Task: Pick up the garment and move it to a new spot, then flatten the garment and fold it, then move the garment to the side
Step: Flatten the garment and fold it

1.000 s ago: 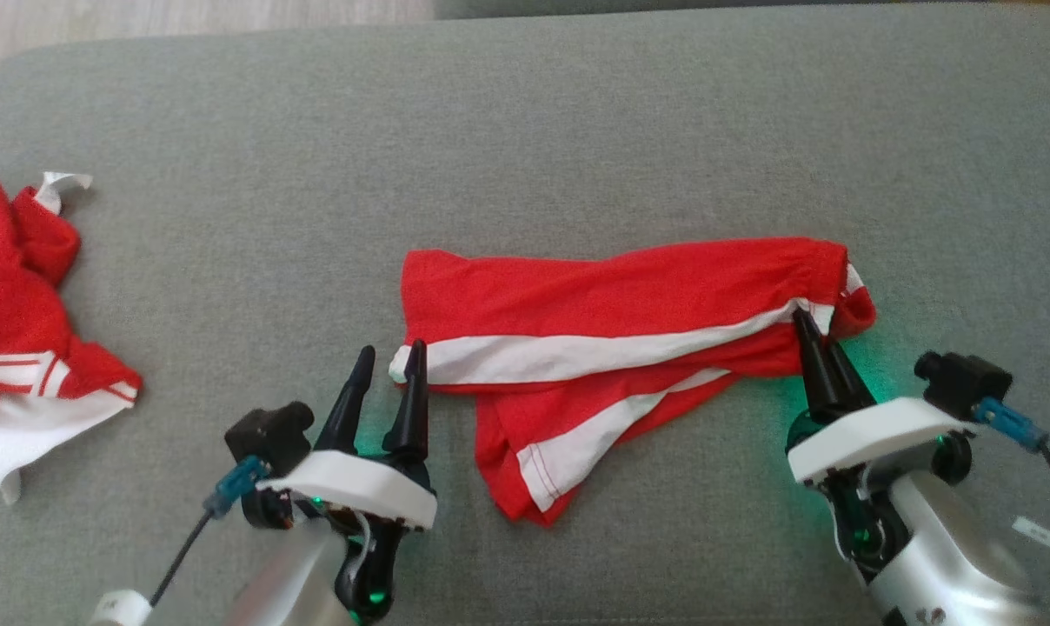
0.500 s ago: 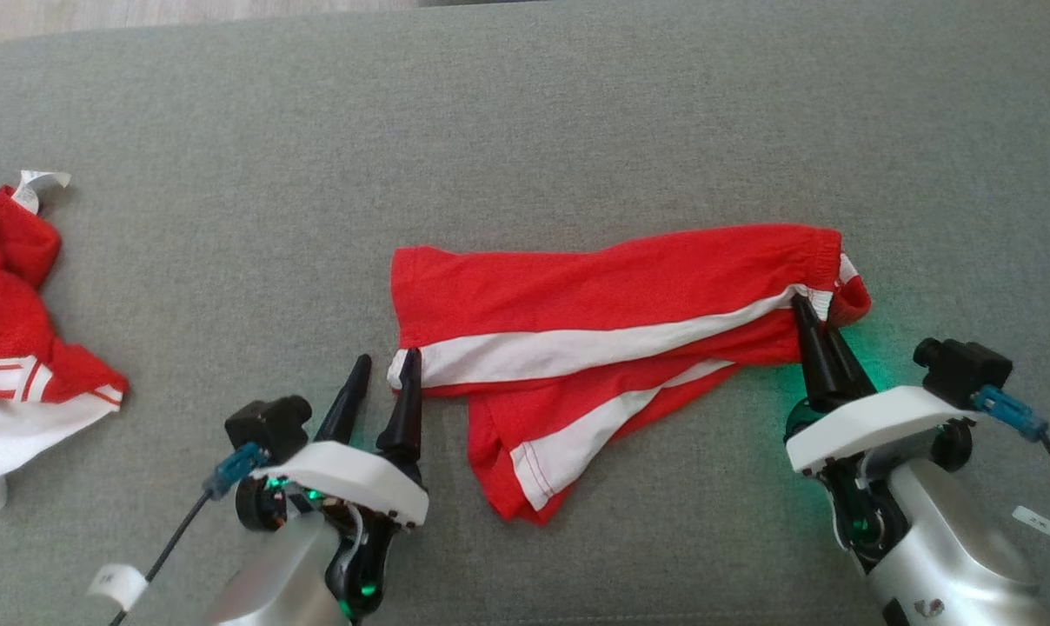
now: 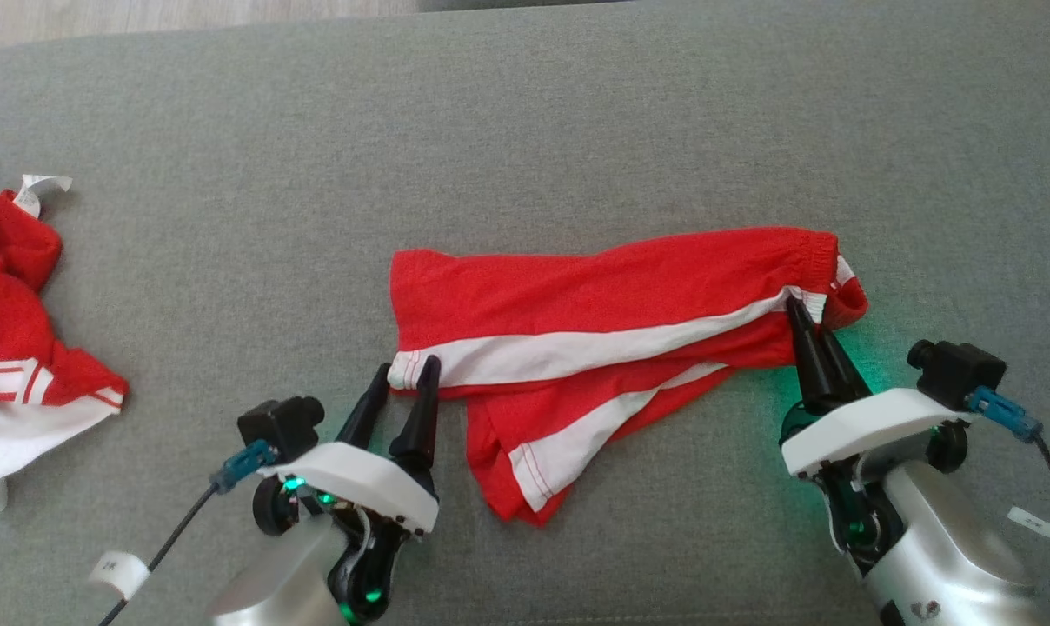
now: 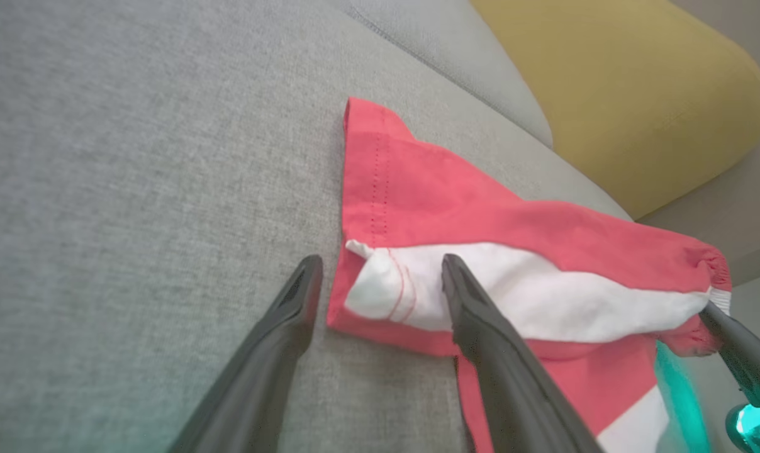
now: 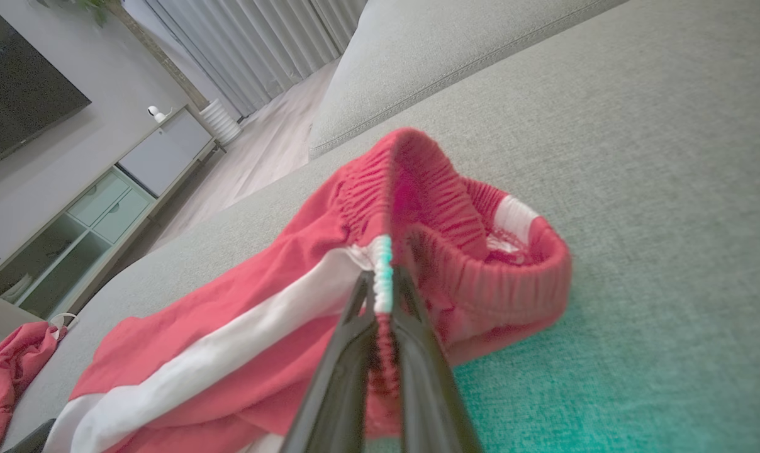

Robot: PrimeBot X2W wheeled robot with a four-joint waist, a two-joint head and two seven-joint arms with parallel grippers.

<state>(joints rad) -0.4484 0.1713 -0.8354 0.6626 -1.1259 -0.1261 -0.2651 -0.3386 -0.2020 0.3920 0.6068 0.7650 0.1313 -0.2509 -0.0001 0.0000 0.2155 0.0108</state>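
The garment [image 3: 603, 304], red shorts with white side stripes, lies stretched left to right on the grey sofa cushion [image 3: 525, 130]. My right gripper [image 3: 801, 306] is shut on the elastic waistband at the garment's right end; the right wrist view shows the waistband [image 5: 468, 251] pinched between the fingers [image 5: 380, 283]. My left gripper [image 3: 406, 369] is open, its fingers straddling the white hem corner [image 4: 380, 289] at the garment's left end, one finger [image 4: 292, 302] on the cushion, the other over the cloth. A lower leg of the shorts [image 3: 542, 461] is folded toward me.
A second red and white garment [image 3: 12, 348] lies crumpled at the cushion's left edge. A yellow cushion [image 4: 613, 82] stands behind the seat. Wooden floor [image 3: 186, 13] shows beyond the far edge, and a cabinet [image 5: 97, 214] stands in the room.
My left gripper has moved right, so that its open fingers now straddle the white hem corner. The right gripper stays shut on the waistband. The camera shifted slightly.
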